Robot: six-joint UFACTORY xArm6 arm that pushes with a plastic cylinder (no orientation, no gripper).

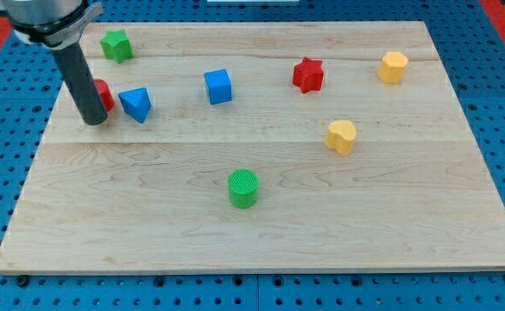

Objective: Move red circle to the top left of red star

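The red circle lies near the board's left edge, mostly hidden behind my rod. My tip rests on the board touching the red circle's lower left side. The red star sits slightly right of the view's centre, in the upper middle of the board. A blue triangle-like block stands just right of the red circle, close to it.
A green star is at the top left. A blue cube stands between the triangle and the red star. A yellow hexagon is at the top right, a yellow heart at mid right, a green cylinder at lower centre.
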